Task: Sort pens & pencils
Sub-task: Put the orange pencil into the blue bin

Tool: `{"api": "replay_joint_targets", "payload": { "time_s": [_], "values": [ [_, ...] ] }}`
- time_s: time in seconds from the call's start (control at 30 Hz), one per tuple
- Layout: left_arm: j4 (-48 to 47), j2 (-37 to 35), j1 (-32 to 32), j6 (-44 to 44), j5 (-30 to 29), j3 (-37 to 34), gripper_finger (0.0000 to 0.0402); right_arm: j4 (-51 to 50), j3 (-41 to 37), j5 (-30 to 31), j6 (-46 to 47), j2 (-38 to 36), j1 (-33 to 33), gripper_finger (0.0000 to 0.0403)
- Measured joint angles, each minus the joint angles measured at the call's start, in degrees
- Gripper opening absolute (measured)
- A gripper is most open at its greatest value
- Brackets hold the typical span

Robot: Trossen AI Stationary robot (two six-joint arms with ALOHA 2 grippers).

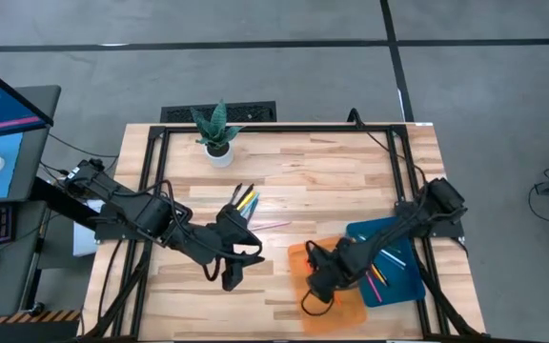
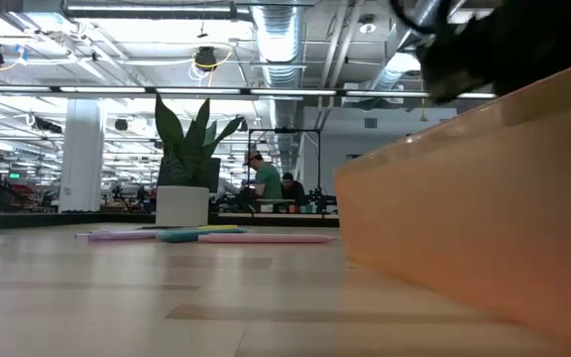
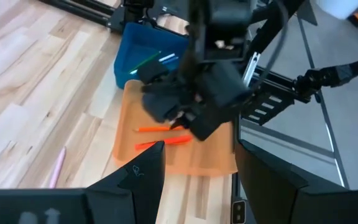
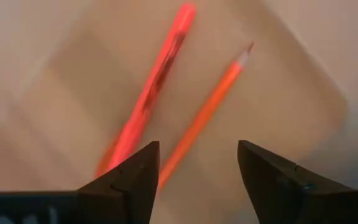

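Observation:
An orange tray [image 1: 346,305] lies at the near right with a blue tray [image 1: 398,238] beside it. A red pen [image 4: 154,81] and an orange pencil [image 4: 207,112] lie flat in the orange tray and also show in the left wrist view [image 3: 163,143]. My right gripper [image 4: 197,155] hovers open just above them [image 1: 315,289]. Several pens [image 1: 381,274] lie in the blue tray. A loose bunch of pens and pencils [image 1: 246,200] and a single pink one [image 1: 273,226] lie on the table. My left gripper [image 1: 229,278] is open and empty near the front, left of the orange tray.
A potted plant [image 1: 217,138] stands at the far left of the wooden table [image 1: 332,181]. A black frame [image 1: 389,143] runs around the table's edge. The orange tray's wall [image 2: 464,218] fills the right of the low view. People sit in the room beyond [image 2: 266,183].

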Motion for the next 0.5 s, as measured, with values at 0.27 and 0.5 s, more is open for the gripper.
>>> {"api": "replay_joint_targets", "payload": {
  "time_s": [0.27,0.5],
  "values": [
    [0.02,0.00,0.17,-0.41,-0.05,0.00,0.0185,5.85,-3.71,-2.92,0.46,1.38,-2.94,0.0239],
    [0.00,0.00,0.24,-0.59,-0.48,0.00,0.0185,9.15,-6.89,-4.33,5.57,0.92,-3.39,0.0200]
  ]
}}
